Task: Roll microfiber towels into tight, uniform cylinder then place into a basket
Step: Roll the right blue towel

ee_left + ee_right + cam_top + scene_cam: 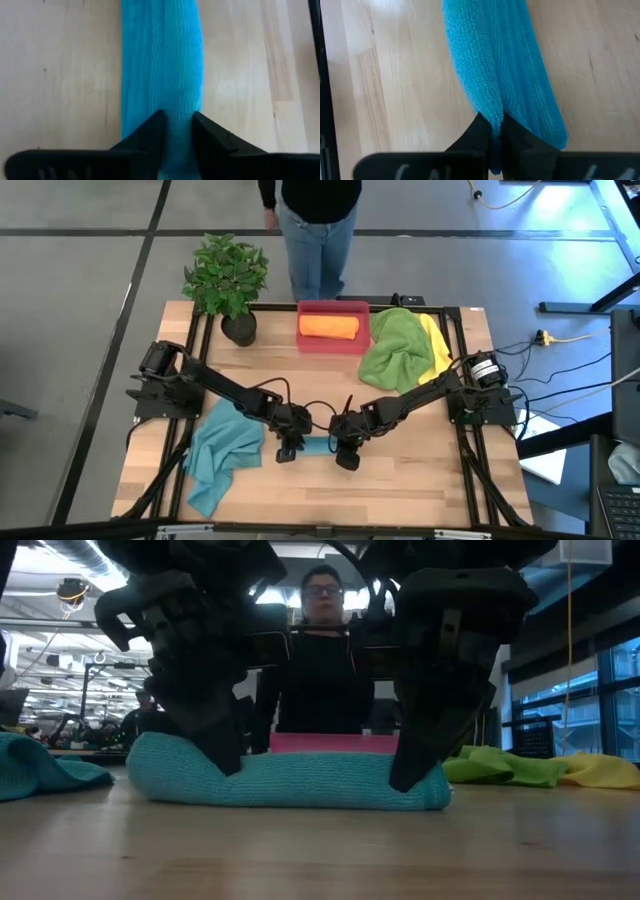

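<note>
Both sets of jaws are at one rolled teal towel [290, 780], which lies across the near middle of the wooden table [400, 490]: the left gripper [289, 448] is opening to let go of one end, the right gripper [347, 455] clamps the other (the right wrist view shows cloth squeezed between the dark fingers). Just beside the left gripper, a second teal towel [222, 452] lies crumpled. Farther back, green towel [392, 350] and yellow towel [436, 343] sit heaped together. At the far edge, the red-pink basket [334, 345] holds a rolled orange towel [329, 327], with a potted plant [227, 280] alongside. A person [317, 225] stands beyond.
</note>
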`<state>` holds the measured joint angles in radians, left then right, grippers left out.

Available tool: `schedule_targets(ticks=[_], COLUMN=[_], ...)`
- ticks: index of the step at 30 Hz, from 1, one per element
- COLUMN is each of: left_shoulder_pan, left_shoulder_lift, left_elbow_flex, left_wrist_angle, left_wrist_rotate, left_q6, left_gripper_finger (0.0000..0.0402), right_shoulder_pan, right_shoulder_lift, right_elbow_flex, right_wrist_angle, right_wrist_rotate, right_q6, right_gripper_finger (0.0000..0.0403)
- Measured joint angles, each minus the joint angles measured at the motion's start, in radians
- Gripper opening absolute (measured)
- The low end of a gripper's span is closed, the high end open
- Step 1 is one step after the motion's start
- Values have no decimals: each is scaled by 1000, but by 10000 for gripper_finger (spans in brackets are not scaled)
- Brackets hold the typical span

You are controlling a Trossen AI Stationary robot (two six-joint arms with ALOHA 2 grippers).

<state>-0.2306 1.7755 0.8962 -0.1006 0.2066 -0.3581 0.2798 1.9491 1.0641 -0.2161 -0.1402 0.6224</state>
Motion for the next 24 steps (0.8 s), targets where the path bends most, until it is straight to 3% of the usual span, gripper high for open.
schedule_targets(ticks=[6, 11, 15, 24], left_shoulder_pan=[-2, -49, -127, -264], left_shoulder_lift=[-98, -174, -179, -54], left_elbow_flex=[-3, -3, 9, 107], left_wrist_angle=[-103, -81, -43, -22], left_wrist_rotate=[-89, -224, -336, -544], left_q6=[15, 84, 168, 247], left_gripper_finger=[130, 137, 136, 136], right_shoulder_pan=[-2, -6, -16, -22], right_shoulder_lift=[0, 0, 0, 0], right_elbow_flex=[0, 1, 1, 1], right_wrist_angle=[-12, -14, -14, -16], right_wrist_rotate=[5, 5, -4, -17], right_q6=[-2, 7, 21, 24], right_gripper_finger=[18, 18, 18, 18])
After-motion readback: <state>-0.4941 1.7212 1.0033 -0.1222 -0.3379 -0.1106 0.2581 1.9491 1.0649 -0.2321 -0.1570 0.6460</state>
